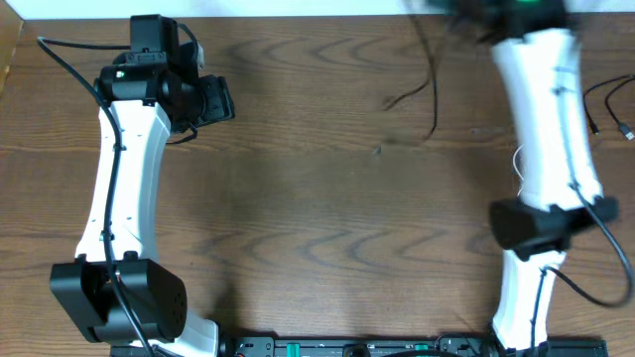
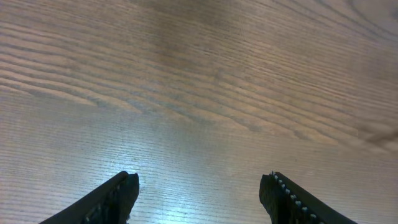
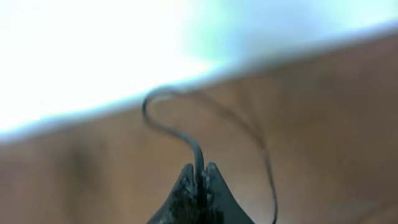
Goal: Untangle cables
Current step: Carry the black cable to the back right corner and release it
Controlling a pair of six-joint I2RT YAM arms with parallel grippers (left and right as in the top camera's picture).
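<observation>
We see a thin black cable pinched between the closed fingers of the right gripper near the table's far edge, its slack looping away. A second black cable and a white cable lie beside the right arm. The left gripper hangs over the wood, fingers spread apart.

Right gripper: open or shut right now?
Shut. In the right wrist view the right gripper has its fingertips together, pinching a thin black cable that loops up and away over the brown wooden table.
</observation>
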